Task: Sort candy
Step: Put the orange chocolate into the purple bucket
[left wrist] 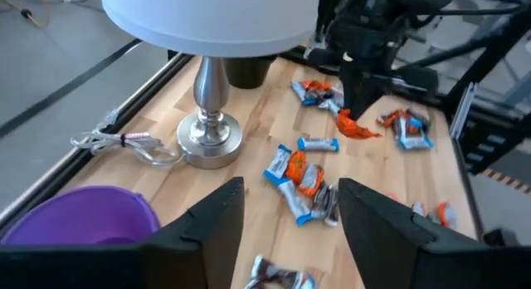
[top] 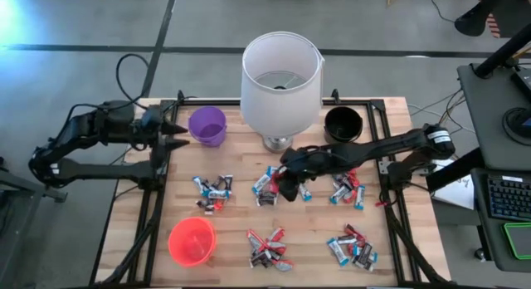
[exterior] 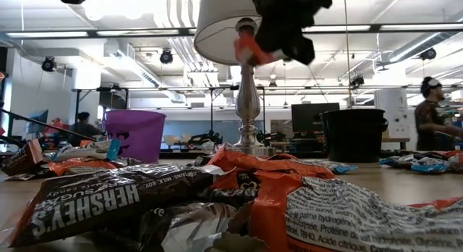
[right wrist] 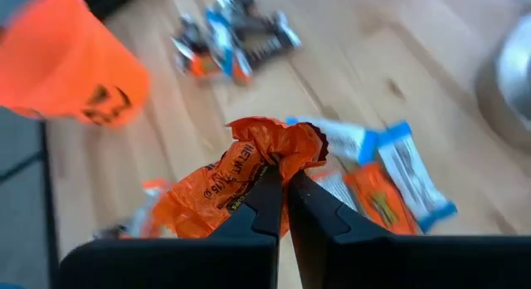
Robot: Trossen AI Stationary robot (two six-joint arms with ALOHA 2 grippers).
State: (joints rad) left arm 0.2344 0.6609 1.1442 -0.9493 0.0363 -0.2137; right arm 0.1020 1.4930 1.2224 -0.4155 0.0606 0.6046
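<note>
An orange-red candy (right wrist: pixel 249 168) is held above the tabletop (top: pixel 232 218) by the right gripper (right wrist: pixel 284 183), jaws pinched on one crumpled wrapper edge only. With so thin a grip, slippage is judged likely, dropping it back into the pile (top: pixel 267 186) below. The left gripper (left wrist: pixel 286 214) is parked near the purple cup (top: pixel 207 125), jaws part open.
</note>
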